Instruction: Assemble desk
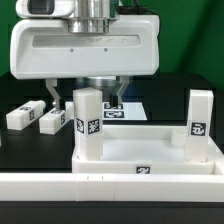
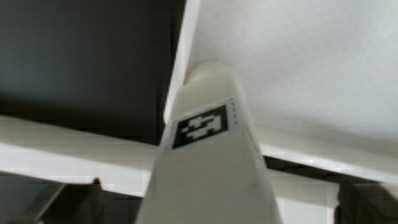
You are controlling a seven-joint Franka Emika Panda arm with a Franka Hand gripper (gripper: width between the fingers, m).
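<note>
The white desk panel (image 1: 140, 150) lies flat near the front with two tagged legs standing upright in its corners. One leg (image 1: 88, 125) is at the exterior view's left and the other (image 1: 200, 122) at its right. My gripper (image 1: 86, 97) hangs open over the left leg, one finger on each side of its top, touching neither side. In the wrist view that leg (image 2: 201, 120) rises between the dark fingers (image 2: 71, 200), its tag facing the camera, with the panel (image 2: 311, 80) behind it.
Two loose tagged legs (image 1: 25, 115) (image 1: 52, 120) lie on the black table at the exterior view's left. The marker board (image 1: 130, 108) lies behind the panel. A long white rail (image 1: 110, 195) runs along the front edge.
</note>
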